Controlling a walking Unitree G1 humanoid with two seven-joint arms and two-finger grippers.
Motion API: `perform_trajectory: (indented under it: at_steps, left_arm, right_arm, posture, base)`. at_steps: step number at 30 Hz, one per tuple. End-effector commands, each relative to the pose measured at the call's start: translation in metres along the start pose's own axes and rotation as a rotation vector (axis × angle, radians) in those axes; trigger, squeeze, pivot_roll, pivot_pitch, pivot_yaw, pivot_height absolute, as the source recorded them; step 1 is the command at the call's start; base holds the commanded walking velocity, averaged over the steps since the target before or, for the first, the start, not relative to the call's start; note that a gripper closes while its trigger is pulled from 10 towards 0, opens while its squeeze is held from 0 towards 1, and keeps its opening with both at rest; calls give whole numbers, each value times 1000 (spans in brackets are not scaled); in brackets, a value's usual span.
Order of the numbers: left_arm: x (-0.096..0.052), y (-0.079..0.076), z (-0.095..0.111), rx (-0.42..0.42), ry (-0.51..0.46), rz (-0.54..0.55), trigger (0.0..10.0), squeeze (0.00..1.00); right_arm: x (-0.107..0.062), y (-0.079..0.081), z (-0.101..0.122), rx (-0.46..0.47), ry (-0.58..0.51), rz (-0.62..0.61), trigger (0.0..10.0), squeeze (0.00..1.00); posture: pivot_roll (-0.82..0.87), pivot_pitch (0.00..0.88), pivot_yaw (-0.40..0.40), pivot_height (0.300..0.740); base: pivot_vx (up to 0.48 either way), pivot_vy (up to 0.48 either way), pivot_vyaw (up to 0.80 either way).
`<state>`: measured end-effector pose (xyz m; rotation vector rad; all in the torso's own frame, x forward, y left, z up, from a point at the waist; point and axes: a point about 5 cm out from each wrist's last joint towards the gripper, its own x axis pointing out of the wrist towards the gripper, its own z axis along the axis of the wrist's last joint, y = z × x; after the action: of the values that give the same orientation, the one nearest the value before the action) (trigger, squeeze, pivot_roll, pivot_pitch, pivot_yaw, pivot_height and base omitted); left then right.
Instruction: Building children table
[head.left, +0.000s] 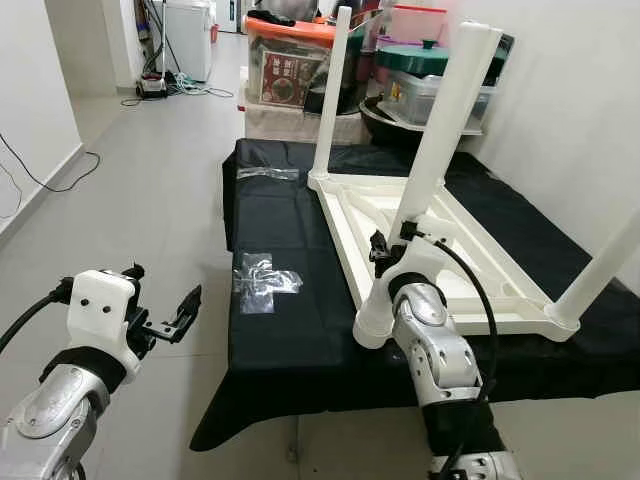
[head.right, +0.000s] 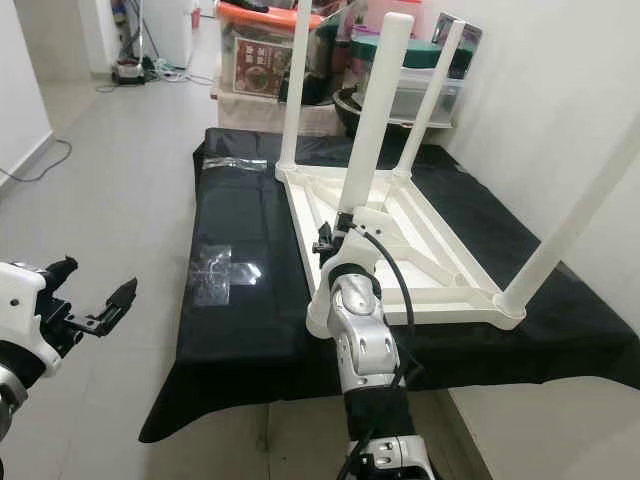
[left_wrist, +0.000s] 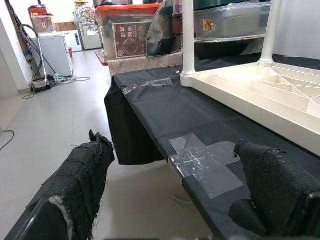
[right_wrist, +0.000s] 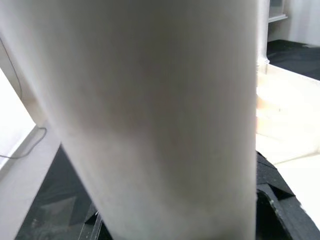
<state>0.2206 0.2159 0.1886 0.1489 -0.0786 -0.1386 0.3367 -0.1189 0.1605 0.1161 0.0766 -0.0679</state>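
One white leg (head.left: 440, 150) sits in your right gripper (head.left: 392, 245), fingers pinching it, long axis leaning up over upturned tabletop (head.left: 440, 250); near corner socket holds its lower end. Left gripper (head.left: 165, 310) spread, well apart over floor.

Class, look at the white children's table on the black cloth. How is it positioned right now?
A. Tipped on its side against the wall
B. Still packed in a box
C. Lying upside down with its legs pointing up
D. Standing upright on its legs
C: the table top lies face down on the black cloth, its ribbed underside showing and white legs rising from the corners, while the right gripper is at the near leg.
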Motion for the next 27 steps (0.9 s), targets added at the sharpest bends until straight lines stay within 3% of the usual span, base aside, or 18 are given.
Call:
perform_trajectory:
  at_steps: [1,10,22,23,24,25,27]
  left_arm:
    - [1,-1,-2,9,10,-11,10000,0]
    - [1,0,-2,13,10,-13,10000,0]
    - [2,3,0,23,8,-17,10000,0]
    - [1,3,-1,25,8,-17,10000,0]
    - [1,3,-1,25,8,-17,10000,0]
    - [1,4,-1,26,8,-18,10000,0]
    - [2,4,0,27,7,-19,10000,0]
  right_arm:
    - [-3,-20,-29,55,131,-67,10000,0]
    - [-13,-28,-27,12,38,28,10000,0]
    - [-15,-22,-26,15,9,84,10000,0]
    - [-15,-21,-25,27,-1,88,10000,667]
    - [-15,-21,-25,27,-1,88,10000,667]
    - [-16,-20,-22,37,-17,96,10000,1000]
    - [-16,-19,-18,48,-41,110,10000,1000]
  posture:
    - [141,0,-105,740]
    - [141,0,-98,740]
    - [151,0,-92,740]
    - [152,0,-92,740]
    - [152,0,-92,740]
    - [152,0,-90,740]
    - [151,0,-89,740]
  base:
    - [0,0,0]
    - [0,0,0]
    - [0,0,0]
    - [0,0,0]
    - [0,0,0]
    - [0,0,0]
    - [0,0,0]
